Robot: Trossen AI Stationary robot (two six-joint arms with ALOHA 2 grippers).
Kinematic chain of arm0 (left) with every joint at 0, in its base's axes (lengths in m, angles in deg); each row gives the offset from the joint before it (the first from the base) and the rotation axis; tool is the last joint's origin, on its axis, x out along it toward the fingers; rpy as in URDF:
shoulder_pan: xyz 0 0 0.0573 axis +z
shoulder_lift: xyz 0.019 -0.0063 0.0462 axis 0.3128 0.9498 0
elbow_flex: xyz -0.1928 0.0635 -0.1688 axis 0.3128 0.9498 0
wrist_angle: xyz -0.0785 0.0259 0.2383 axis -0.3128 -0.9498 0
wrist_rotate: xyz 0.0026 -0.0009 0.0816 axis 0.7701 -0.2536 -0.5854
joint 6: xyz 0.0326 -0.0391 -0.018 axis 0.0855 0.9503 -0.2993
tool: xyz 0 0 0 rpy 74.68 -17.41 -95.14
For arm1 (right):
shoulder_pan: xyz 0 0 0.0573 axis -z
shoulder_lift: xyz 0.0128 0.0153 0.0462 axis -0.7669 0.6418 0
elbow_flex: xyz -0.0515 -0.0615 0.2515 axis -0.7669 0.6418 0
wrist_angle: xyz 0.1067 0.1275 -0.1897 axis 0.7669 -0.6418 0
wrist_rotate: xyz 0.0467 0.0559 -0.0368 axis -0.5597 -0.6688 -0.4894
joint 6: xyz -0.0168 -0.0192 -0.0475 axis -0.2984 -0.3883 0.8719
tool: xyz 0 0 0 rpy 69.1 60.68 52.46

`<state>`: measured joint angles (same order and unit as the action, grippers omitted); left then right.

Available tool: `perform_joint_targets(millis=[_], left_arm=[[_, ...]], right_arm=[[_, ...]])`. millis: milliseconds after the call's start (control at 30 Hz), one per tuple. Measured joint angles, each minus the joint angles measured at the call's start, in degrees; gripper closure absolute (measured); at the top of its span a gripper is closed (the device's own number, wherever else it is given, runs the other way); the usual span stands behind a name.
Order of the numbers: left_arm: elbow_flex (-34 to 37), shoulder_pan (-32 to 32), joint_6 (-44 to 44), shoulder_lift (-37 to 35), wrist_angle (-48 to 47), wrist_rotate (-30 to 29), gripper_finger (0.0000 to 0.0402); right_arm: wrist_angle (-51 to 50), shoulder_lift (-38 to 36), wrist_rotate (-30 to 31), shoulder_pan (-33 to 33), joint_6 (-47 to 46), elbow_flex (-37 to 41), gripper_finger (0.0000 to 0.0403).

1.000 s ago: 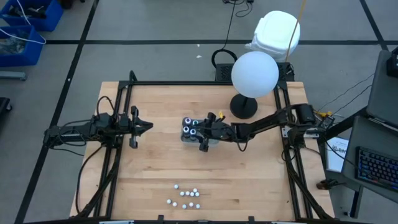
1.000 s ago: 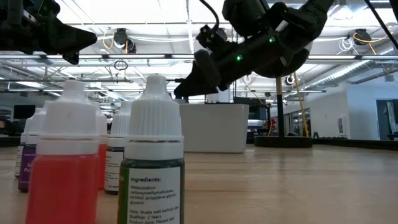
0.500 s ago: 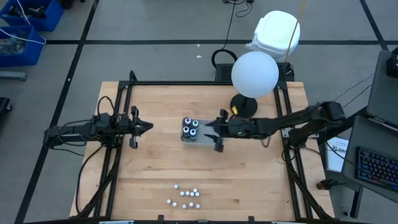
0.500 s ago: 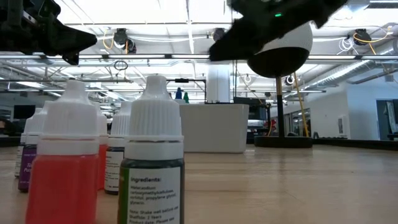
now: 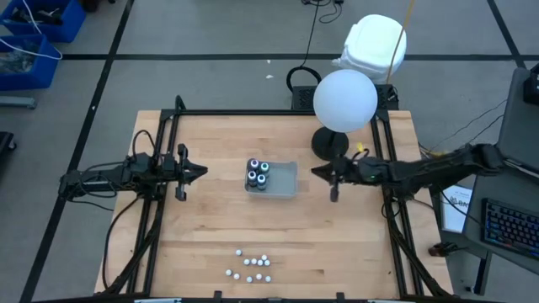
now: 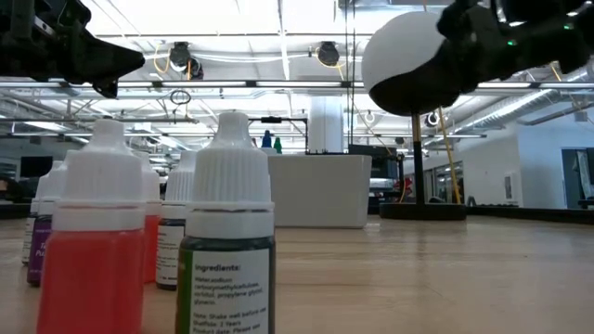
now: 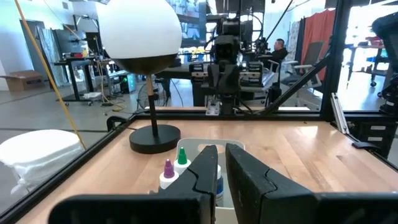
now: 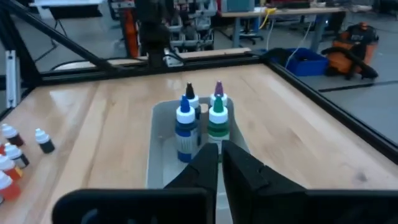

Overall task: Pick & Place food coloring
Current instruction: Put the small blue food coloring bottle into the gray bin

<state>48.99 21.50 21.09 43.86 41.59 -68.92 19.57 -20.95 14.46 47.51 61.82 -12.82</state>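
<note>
Pale wooden boards (image 5: 210, 227) make up the table seen from above, ringed by a black frame, with a white globe lamp on a black round base (image 5: 344, 101) at its far edge. Near the middle lies a shallow grey rectangular tray (image 5: 282, 179) with four small upright dropper bottles of food coloring (image 5: 258, 174) packed in its left end; a scatter of small white-capped bottles (image 5: 251, 266) stands near the front edge. At the table's left side the left gripper (image 5: 195, 172) hovers, fingers nearly together, holding nothing. Just right of the tray, apart from it, the right gripper (image 5: 323, 172) has its fingers pressed shut on nothing. At table height, a red-filled bottle (image 6: 93, 250) and a green-filled bottle (image 6: 228, 260) loom close. From the left wrist, dark fingers (image 7: 205, 174) point at the tray. From the right wrist, closed fingers (image 8: 239, 165) face blue-, green-, purple- and black-tipped bottles (image 8: 199, 121).
</note>
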Motion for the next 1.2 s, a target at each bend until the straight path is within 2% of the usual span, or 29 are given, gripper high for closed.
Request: perform_joint_targets(millis=[200,400,600,967,1100,1200], left_arm=[[0.0,0.0,0.1,0.0,-0.1,0.0,0.036],[0.0,0.0,0.2,0.0,-0.7,0.0,0.036],[0.0,0.0,0.1,0.0,-0.9,0.0,0.036],[0.0,0.0,0.2,0.0,-1.1,0.0,0.036],[0.0,0.0,0.2,0.0,-1.1,0.0,0.036],[0.0,0.0,0.2,0.0,-1.1,0.0,0.036]], right_arm=[[-1.1,-12.1,-5.9,1.5,-0.1,4.9,0.0401],[-1.6,-20.3,-6.0,0.5,-2.1,9.2,0.0402],[-2.2,-24.2,-6.0,-1.0,-2.9,12.1,0.0402],[-5.5,-32.5,-6.1,-2.9,-1.8,12.2,0.0402],[-6.8,-33.7,-6.1,-3.9,-1.7,12.2,0.0403],[-3.9,-33.7,-6.0,-4.6,-1.6,14.3,0.0403]])
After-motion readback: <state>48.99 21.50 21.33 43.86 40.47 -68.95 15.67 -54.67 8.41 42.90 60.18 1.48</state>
